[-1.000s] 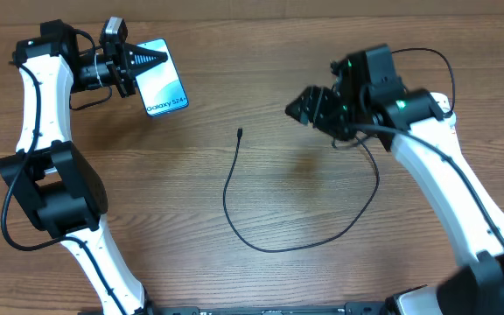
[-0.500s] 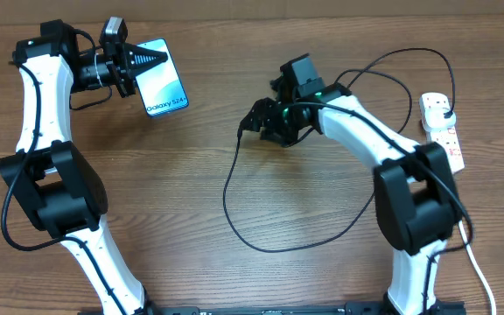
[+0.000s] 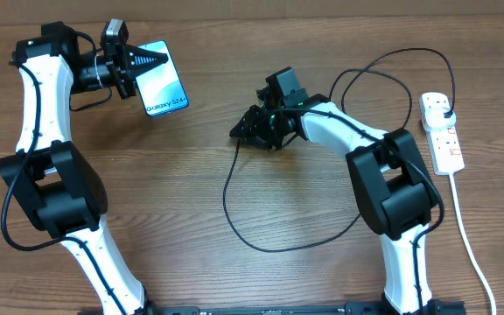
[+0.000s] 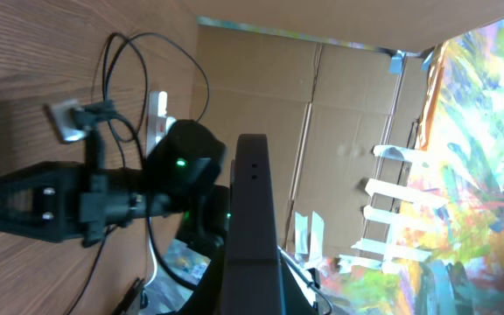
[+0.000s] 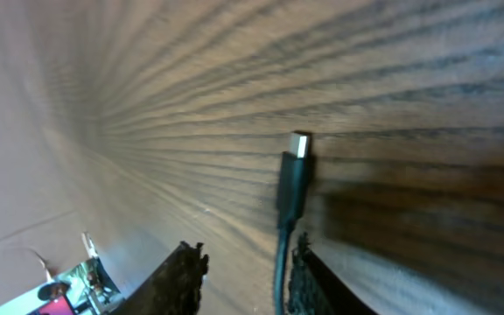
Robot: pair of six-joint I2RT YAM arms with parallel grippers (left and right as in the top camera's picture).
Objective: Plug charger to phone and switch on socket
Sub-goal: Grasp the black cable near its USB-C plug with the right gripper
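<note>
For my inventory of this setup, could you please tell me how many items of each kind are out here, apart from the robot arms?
phone: 1
black charger cable: 1
white power strip: 1
Total: 3

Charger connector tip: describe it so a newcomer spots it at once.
On the wooden table, a thin black cable loops across the middle. Follow its left side up to the right gripper: the connector tip lies there, thicker than the cable, black with a silvery end.
</note>
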